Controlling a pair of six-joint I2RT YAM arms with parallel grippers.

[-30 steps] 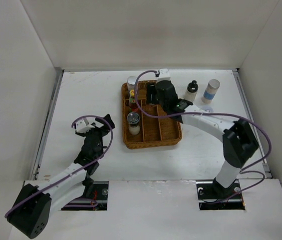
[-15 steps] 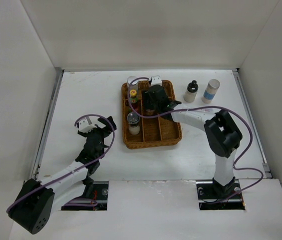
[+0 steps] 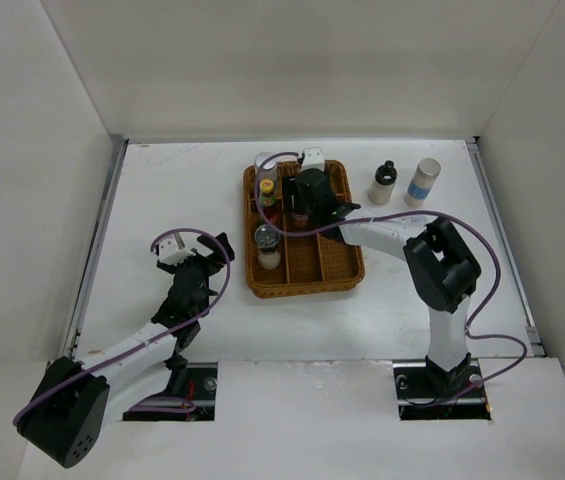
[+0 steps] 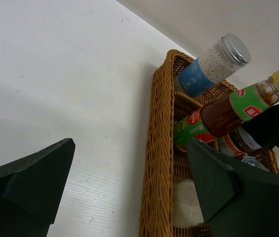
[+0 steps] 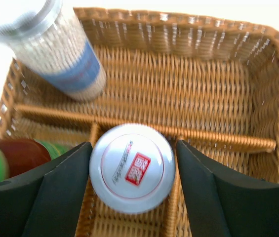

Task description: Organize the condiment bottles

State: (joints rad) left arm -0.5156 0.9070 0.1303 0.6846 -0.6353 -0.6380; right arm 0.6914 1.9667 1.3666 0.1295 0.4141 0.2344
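Observation:
My right gripper (image 5: pixel 133 173) is opening around a silver-lidded shaker (image 5: pixel 132 165) with a red mark on its lid, over a divider in the back of the brown wicker tray (image 5: pixel 193 84). From above, the gripper (image 3: pixel 300 200) covers the shaker. A blue-labelled silver-lidded jar (image 5: pixel 60 49) and the yellow-capped dark sauce bottle (image 4: pixel 248 101) stand in the tray's left part. Another silver-lidded jar (image 3: pixel 267 245) stands nearer the front. A black-capped bottle (image 3: pixel 383 182) and a blue-banded pale jar (image 3: pixel 423 182) stand on the table right of the tray. My left gripper (image 3: pixel 190 250) is open and empty, left of the tray.
The tray's rim (image 4: pixel 159 148) lies just right of my left gripper (image 4: pixel 129 182). A green-and-red label is on the sauce bottle. White walls enclose the table on three sides. The right arm's purple cable (image 3: pixel 402 215) arcs over the back of the tray.
My right gripper has moved left and down into the back of the tray with the shaker in it. The left arm has shifted only slightly.

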